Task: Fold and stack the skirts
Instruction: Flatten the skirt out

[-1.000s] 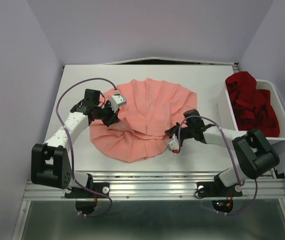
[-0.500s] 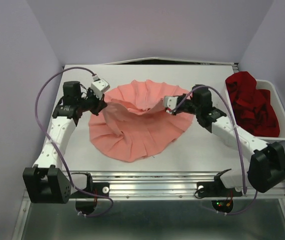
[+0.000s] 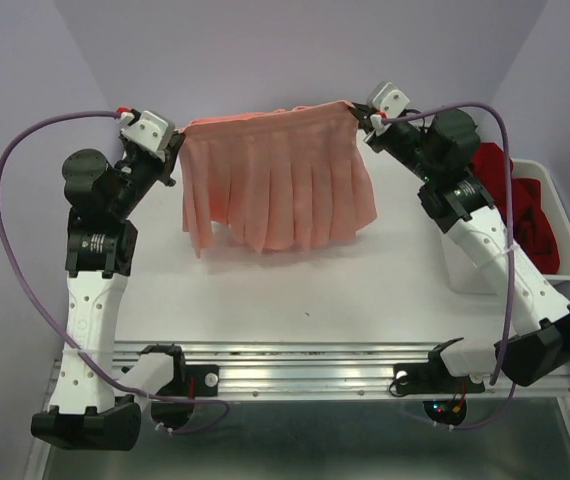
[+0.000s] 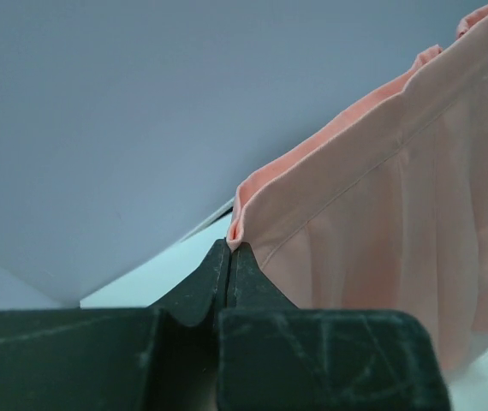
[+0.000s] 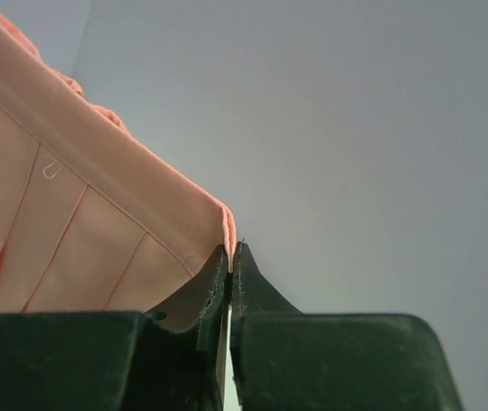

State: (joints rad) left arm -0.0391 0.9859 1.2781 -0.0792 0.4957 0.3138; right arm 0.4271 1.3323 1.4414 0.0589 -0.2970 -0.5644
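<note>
The left gripper [image 4: 229, 249] is clamped shut on one end of the waistband [image 4: 338, 150] of the salmon-pink skirt [image 3: 275, 185]. The right gripper [image 5: 231, 251] is clamped shut on the opposite end. Both wrist views show only a thin fold of cloth caught at the very tips of the jaws.

The skirt hangs between the two grippers, raised above the far half of the table [image 3: 365, 290]. The waistband runs nearly straight and the pleats fall downward. We cannot tell whether the hem [image 3: 270, 245] touches the table.

To carry out this step well, we recommend the following:
- Hold both grippers at equal height so the waistband stays level.
- Maintain light tension. The grip is shallow, and we judge that a hard pull could slip the cloth free.
- Lower the hem onto the table first, then lay the waistband over it so that the pleats lie flat.

Count of items:
- Grippers: two.
- Skirts: two. One is salmon-pink and held aloft. One deep red skirt [image 3: 513, 215] lies bunched in the bin.
- White bin [image 3: 566, 222]: one, at the table's right edge.
</note>
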